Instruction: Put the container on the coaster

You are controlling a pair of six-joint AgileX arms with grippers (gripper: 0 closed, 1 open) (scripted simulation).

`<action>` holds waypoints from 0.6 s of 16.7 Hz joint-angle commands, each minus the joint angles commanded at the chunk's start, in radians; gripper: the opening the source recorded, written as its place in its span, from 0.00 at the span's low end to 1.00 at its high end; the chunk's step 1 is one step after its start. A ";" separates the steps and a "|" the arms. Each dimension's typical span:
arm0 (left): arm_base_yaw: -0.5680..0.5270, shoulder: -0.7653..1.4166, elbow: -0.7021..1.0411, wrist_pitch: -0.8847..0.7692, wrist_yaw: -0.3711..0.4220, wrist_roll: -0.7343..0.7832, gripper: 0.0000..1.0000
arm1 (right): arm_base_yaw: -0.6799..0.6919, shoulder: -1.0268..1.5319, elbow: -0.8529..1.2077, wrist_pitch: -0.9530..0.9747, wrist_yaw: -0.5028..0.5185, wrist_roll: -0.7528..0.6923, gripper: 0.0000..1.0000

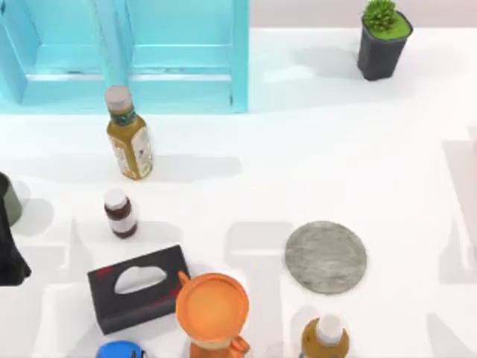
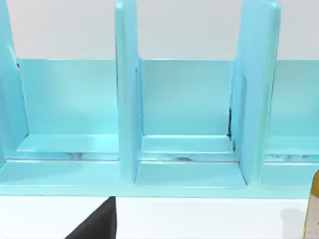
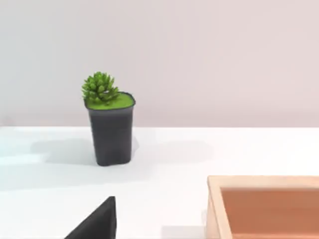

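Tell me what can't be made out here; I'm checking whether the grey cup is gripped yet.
Container: top view, cut by the left edge, left arm overlapping it; grip undecidable.
Blue object and yellow bottle: top view, cut by the bottom edge.
Wooden box: right wrist view, cut by the frame corner.

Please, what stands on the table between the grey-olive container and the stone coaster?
In the top view, the small pill bottle stands between the container at the left edge and the coaster; beyond it, bare table.

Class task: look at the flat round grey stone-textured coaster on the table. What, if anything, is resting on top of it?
Nothing rests on the flat round grey stone-textured coaster; its whole mottled face shows. The small grey-olive cylindrical cup stands at the table's left edge, partly cut off.
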 joint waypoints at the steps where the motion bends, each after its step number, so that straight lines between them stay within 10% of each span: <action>1: 0.000 0.000 0.001 0.000 0.000 0.000 1.00 | 0.000 0.000 0.000 0.000 0.000 0.000 1.00; 10: 0.019 0.336 0.275 -0.231 0.003 0.315 1.00 | 0.000 0.000 0.000 0.000 0.000 0.000 1.00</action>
